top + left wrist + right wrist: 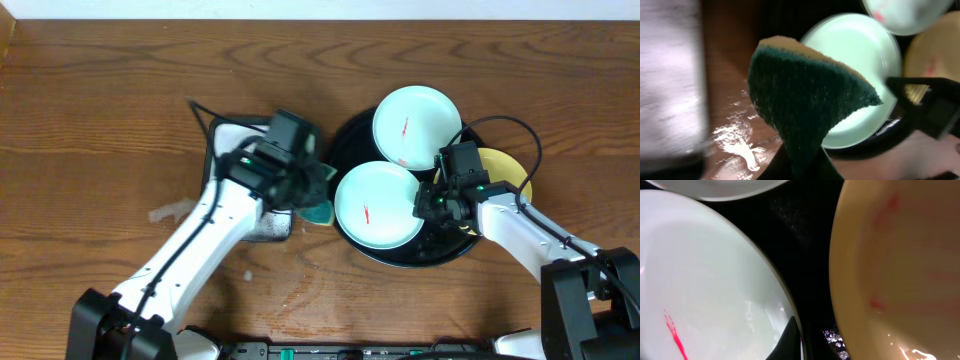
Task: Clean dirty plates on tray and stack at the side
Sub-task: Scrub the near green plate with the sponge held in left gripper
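The black tray (350,135) holds two mint-green plates, far (415,125) and near (378,205), and a yellow plate (510,170), each with a red smear. My left gripper (312,188) is shut on a green-and-yellow sponge (805,100), held just left of the near mint plate (860,75). My right gripper (432,205) sits at that plate's right rim. In the right wrist view one finger (789,337) lies on the inside of the near mint plate's rim (715,290). The other finger is lost against the black tray (812,255). The yellow plate (900,265) is close on the right.
A silver metal tray (228,135) lies under my left arm, left of the black tray, and shows blurred in the left wrist view (670,80). Wet shiny patches mark the brown tabletop (740,140). A pale smear (170,212) lies on the wood at left.
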### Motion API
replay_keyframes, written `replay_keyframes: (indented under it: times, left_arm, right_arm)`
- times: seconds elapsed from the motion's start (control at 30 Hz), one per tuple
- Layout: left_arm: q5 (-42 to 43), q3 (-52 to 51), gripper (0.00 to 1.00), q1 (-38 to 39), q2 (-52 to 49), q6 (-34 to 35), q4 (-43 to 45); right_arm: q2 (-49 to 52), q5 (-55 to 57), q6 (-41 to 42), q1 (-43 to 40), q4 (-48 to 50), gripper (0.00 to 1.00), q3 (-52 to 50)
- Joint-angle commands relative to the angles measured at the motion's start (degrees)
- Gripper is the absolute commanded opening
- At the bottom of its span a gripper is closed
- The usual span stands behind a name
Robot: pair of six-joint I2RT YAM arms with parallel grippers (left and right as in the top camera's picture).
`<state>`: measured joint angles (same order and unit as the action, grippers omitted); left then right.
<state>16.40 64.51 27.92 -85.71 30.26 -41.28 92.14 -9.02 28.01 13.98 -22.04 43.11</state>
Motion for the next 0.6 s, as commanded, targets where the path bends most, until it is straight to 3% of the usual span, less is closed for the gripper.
replay_keyframes:
  times: [0.0, 0.17, 0.3, 0.47, 0.57]
  left_arm:
    - [1.03, -1.03, 0.08, 6.69, -3.17, 4.57, 6.64]
    - [0.94, -1.03, 0.07, 12.46, -10.54, 7.04, 15.82]
    - [1.2, -1.03, 0.07, 14.84, -18.08, 9.57, 22.45]
    - [0.09, -1.03, 0.07, 14.95, -24.17, 8.33, 23.82]
    - [-12.09, -1.03, 0.07, 14.21, -25.49, 5.4, 18.38]
  right_arm:
    - [0.87, 5.55, 1.2, 0.5, -1.31, 0.01, -0.92]
    - [0.87, 5.53, -5.62, 1.07, -1.42, 0.01, -0.92]
    - [0.87, 5.51, -6.49, 1.51, -1.6, 0.01, -0.92]
    - [0.87, 5.51, -6.47, 1.51, -1.62, 0.01, -0.92]
    - [0.87, 5.51, -6.47, 1.51, -1.99, 0.01, -0.92]
